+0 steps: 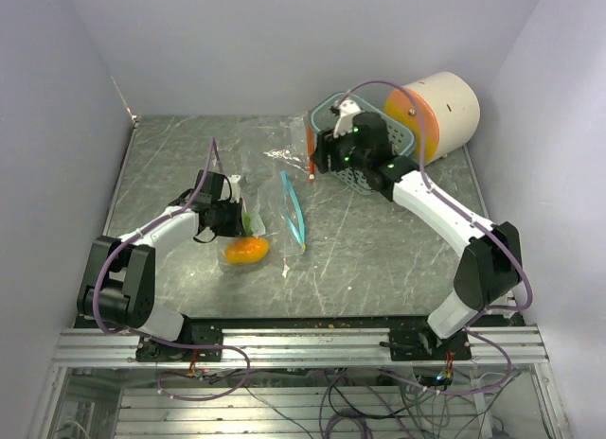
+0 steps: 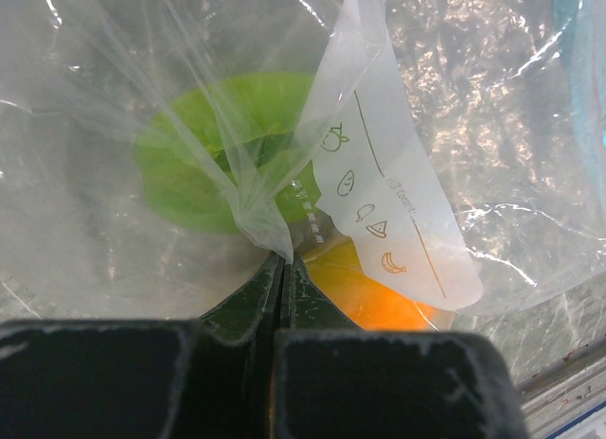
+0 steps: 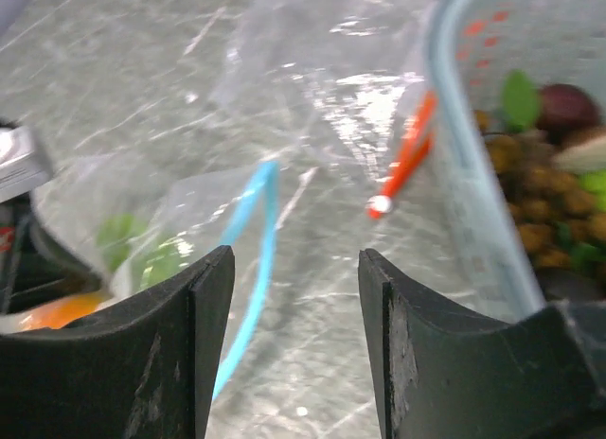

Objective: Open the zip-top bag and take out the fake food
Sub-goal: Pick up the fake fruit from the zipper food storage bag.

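Observation:
The clear zip-top bag (image 1: 279, 212) lies at the table's middle, its blue zip strip (image 1: 294, 210) facing right. Inside it are fake food pieces: an orange one (image 1: 248, 251) and a green one (image 1: 247, 220). My left gripper (image 1: 230, 215) is shut on a fold of the bag's plastic (image 2: 270, 233), with the green piece (image 2: 213, 155) and the orange piece (image 2: 369, 297) just beyond the jaws. My right gripper (image 1: 317, 157) is open and empty, held above the table to the right of the bag. In the right wrist view the blue zip (image 3: 251, 236) lies beside its left finger.
A teal basket (image 1: 371, 174) with several toy foods (image 3: 540, 202) stands at the back right, under my right wrist. A big cream cylinder with an orange face (image 1: 437, 114) lies to the right of it. A thin orange-red stick (image 1: 310, 165) lies beside the basket. Purple walls enclose the table.

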Tool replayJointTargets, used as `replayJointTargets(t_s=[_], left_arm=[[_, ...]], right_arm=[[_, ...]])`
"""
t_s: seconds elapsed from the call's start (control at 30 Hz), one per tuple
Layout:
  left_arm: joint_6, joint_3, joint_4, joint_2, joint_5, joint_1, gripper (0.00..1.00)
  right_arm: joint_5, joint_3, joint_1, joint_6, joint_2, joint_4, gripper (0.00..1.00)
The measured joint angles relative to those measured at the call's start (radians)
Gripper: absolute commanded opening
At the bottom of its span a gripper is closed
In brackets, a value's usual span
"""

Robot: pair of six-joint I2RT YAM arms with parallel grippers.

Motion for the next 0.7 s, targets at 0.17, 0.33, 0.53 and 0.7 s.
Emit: replayJointTargets(t_s=[0.17,0.33,0.53,0.7], left_arm=[[0.0,0.0,0.0,0.001,0.003,0.0,0.07],[0.0,0.0,0.0,0.001,0.003,0.0,0.07],[0.0,0.0,0.0,0.001,0.003,0.0,0.07],[0.0,0.0,0.0,0.001,0.003,0.0,0.07]], right_arm=[[-0.013,-0.022,0.114,-0.003,0.032,0.011,0.38],[-0.047,-0.124,0.126,0.037,0.109,0.037,0.18],[-0.092,-0.177,0.134,0.079,0.192,0.057,0.15],[-0.123,-0.168,0.162,0.103,0.251,0.103,0.15]])
